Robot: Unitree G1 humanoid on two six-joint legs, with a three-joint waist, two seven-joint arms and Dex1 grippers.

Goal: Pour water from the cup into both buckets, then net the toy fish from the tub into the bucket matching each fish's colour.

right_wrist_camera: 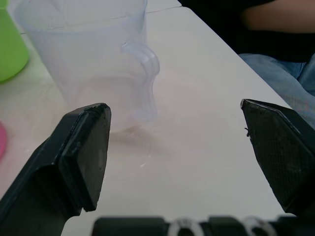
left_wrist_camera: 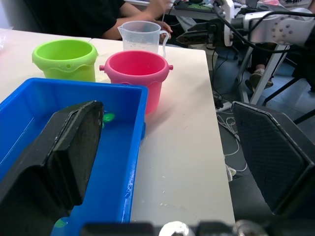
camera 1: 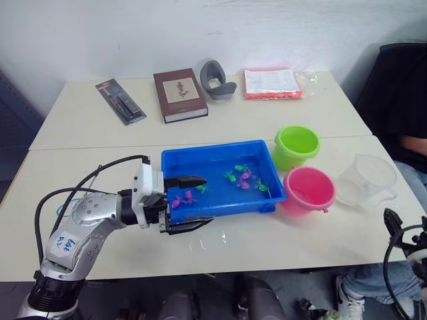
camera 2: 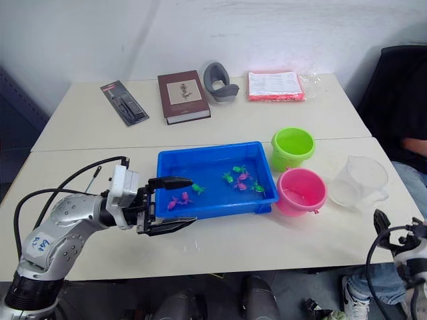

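Left tool [camera 1: 193, 203] apart astride tub [camera 1: 175, 160] rim; right tool [right_wrist_camera: 177, 147] apart (arm label illegible)

On the bench [camera 1: 100, 200] in front of us the tub [camera 1: 200, 160] holds the toy fish [camera 1: 243, 179]. To its right stand two buckets [camera 1: 308, 190], one behind the other, and the cup [camera 1: 365, 180] stands right of them. A book [camera 1: 180, 95] lies behind.

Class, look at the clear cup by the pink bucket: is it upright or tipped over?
Upright. The cup stands on its base on the table, rim up, handle at its side, beside the pink bucket.
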